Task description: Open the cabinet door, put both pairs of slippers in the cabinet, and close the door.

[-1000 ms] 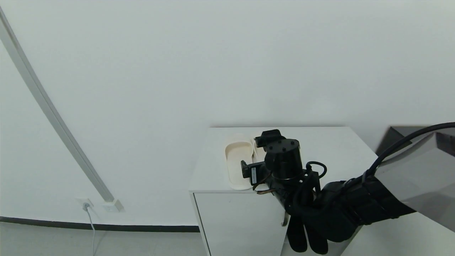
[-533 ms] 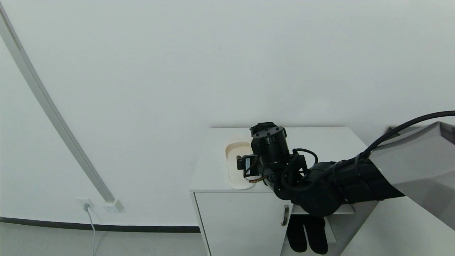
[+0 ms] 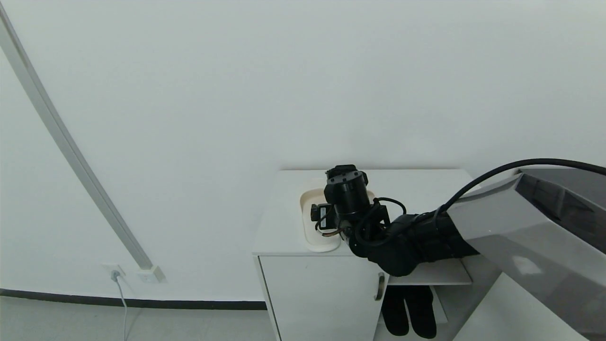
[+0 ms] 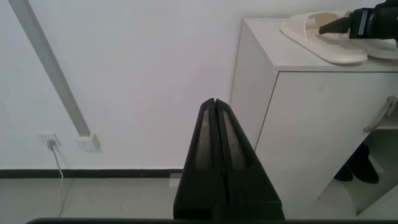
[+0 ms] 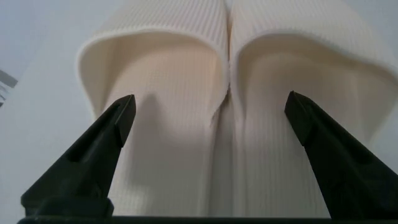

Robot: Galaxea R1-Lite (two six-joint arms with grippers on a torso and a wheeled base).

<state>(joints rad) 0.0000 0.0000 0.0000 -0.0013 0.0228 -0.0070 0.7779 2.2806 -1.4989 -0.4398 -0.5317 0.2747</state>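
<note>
Right now my right gripper (image 5: 210,102) hangs close over the cream slippers (image 5: 227,124), jaws spread wide, one finger above each slipper; I can't tell if it touches them. That pair lies side by side on the cabinet (image 3: 312,293) top, toward its 9 o'clock side. The black slippers (image 3: 409,315) stand inside the cabinet, at 5 o'clock from the cream ones. My left gripper (image 4: 214,109) has its fingers pressed together, well apart from the cabinet.

Grey-shelled right arm (image 3: 521,218), black cylindrical wrist (image 3: 348,194), looping black cables (image 3: 492,173), tapered black fingers (image 5: 87,168)
</note>
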